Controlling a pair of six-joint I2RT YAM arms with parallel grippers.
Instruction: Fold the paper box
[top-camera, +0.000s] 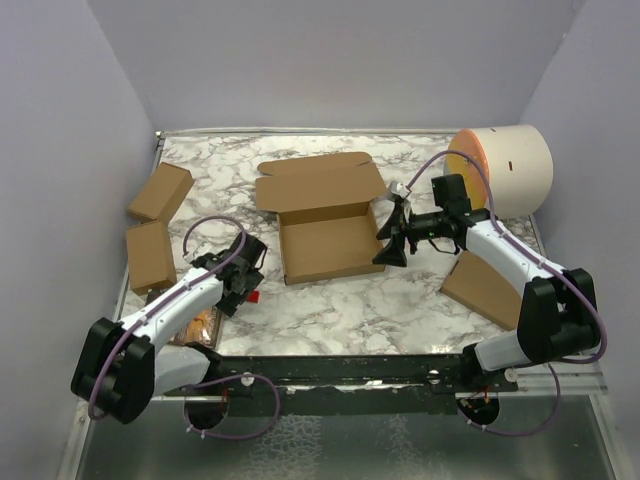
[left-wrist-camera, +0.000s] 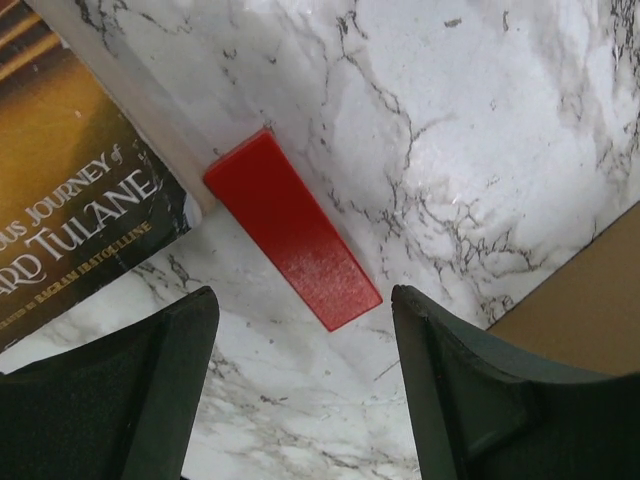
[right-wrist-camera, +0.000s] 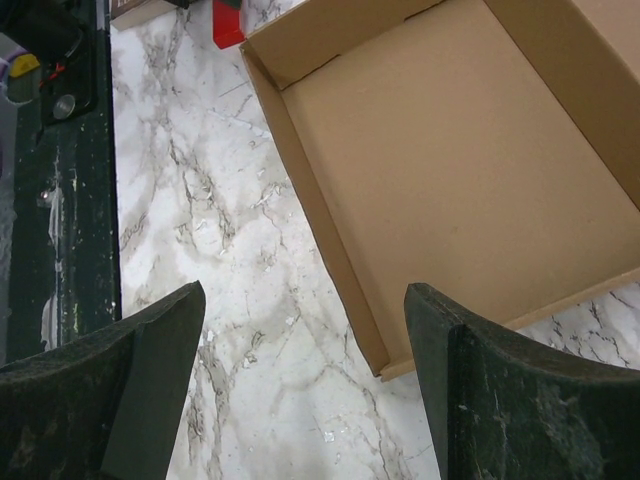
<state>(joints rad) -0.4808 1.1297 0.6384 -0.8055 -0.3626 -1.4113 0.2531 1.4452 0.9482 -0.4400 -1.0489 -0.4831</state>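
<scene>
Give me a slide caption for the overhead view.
Open paper box on a marble table, right gripper beside it, left gripper farther off.

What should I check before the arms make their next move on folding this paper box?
1. Tray walls of the paper box standing: ok.
2. The lid folded over the tray: not ok, it is open at the far edge.
3. The right jaws open and empty, beside the tray's right wall: ok.
4. The left jaws empty: ok, open above a red block.
5. The left jaws near the box: not ok, they are off to its left, by a book.
6. Lid tabs undamaged: cannot tell.
</scene>
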